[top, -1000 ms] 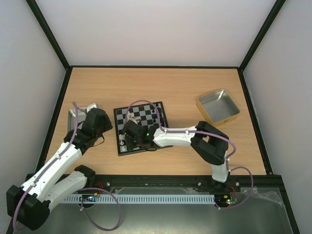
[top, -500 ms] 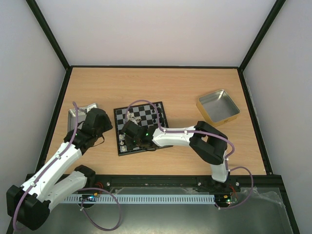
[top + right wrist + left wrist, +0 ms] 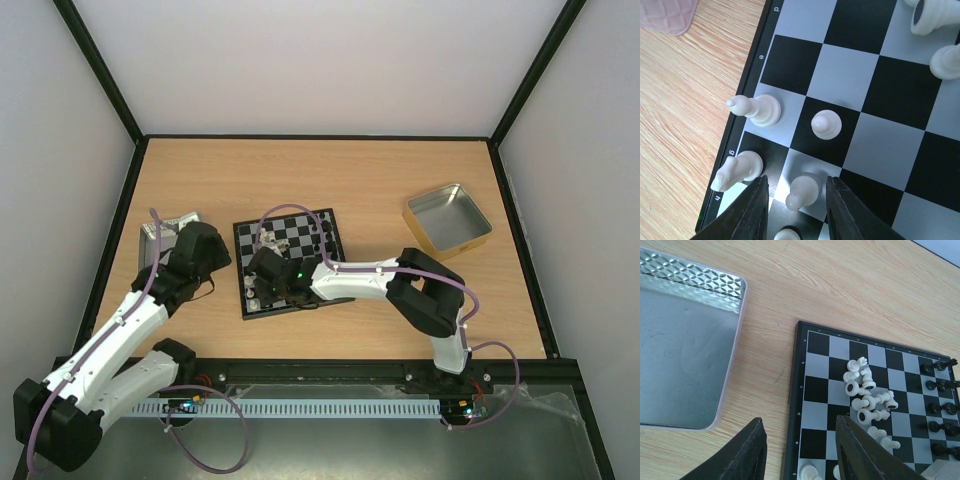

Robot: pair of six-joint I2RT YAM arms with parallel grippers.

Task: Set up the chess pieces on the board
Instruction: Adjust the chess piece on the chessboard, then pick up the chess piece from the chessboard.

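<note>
The right gripper (image 3: 796, 184) sits open around a white piece (image 3: 803, 192) at the edge of the board (image 3: 900, 90), not touching it; the left gripper (image 3: 799, 421) is open and empty; another small piece (image 3: 788, 234) is cut off below

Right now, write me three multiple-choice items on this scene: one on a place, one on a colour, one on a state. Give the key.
1. Relative to the board, the heap of toppled white pieces lies:
A beside it
B on it
C under it

2. The row of standing pieces along the board's right edge in the left wrist view is:
A black
B white
C red

3. The right gripper has its jaws:
A shut tight on nothing
B clamped on a black piece
C apart, with a white pawn between them

Key:
1 B, the fallen pieces rest on the checked squares.
2 A, every piece in that row is dark.
3 C, the right wrist view shows a gap on each side of the pawn.
</note>
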